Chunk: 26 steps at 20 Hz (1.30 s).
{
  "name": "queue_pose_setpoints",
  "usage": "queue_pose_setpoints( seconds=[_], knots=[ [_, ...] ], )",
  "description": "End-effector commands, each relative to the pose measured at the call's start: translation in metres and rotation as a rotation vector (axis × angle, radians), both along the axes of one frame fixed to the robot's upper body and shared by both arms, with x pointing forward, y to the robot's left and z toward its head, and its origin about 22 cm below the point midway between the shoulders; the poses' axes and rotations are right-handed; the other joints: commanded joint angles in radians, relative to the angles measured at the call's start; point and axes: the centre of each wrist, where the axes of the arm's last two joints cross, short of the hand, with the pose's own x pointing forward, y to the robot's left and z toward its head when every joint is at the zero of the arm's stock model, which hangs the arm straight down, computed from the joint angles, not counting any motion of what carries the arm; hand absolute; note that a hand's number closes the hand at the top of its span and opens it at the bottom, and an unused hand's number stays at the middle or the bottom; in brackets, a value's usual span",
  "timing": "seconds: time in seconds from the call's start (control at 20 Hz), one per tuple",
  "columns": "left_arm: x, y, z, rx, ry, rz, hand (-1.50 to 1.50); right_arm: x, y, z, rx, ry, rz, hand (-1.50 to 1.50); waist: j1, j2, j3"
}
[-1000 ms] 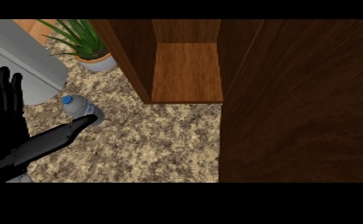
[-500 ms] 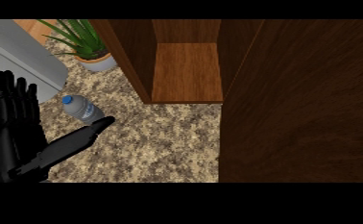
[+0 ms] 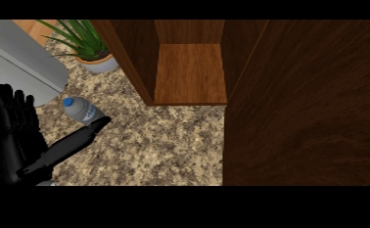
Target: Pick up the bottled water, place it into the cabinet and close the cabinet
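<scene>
Robot hand [image 3: 20, 124] at nine o'clock is spread open, holding nothing, one digit in front of the bottled water [image 3: 81, 110]. Bottle stands ungrasped on the surface [image 3: 159, 144]; cabinet [image 3: 189, 73] at twelve o'clock is open, so everything remains.

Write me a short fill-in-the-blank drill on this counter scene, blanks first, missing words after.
1. The clear plastic water bottle has a ____ cap.
2. The brown wooden cabinet stands with its door ____.
3. The green potted plant sits to the ____ of the cabinet.
4. The black left hand is beside the bottle with its fingers ____.

Missing words: blue; open; left; straight
</scene>
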Motion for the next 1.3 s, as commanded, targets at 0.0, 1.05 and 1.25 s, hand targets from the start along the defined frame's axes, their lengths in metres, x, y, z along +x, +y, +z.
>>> queue_pose_setpoints(
  seconds=[0.0,1.05,1.25],
  knots=[
    [-0.002,0.018,-0.019,0.012,0.038,0.067,-1.50,-0.030,0.003,0.020,0.020,-0.054,-0.006,-1.50,-0.006,-0.002,0.000],
    [0.031,0.071,-0.163,-0.085,0.067,0.126,-1.50,-0.045,-0.007,0.026,-0.013,-0.066,0.028,-1.50,-0.007,0.005,-0.002],
    [0.016,0.084,-0.195,-0.079,0.078,0.125,-1.50,-0.053,-0.004,0.027,-0.003,-0.057,0.043,-1.50,-0.012,0.006,-0.002]
  ],
)
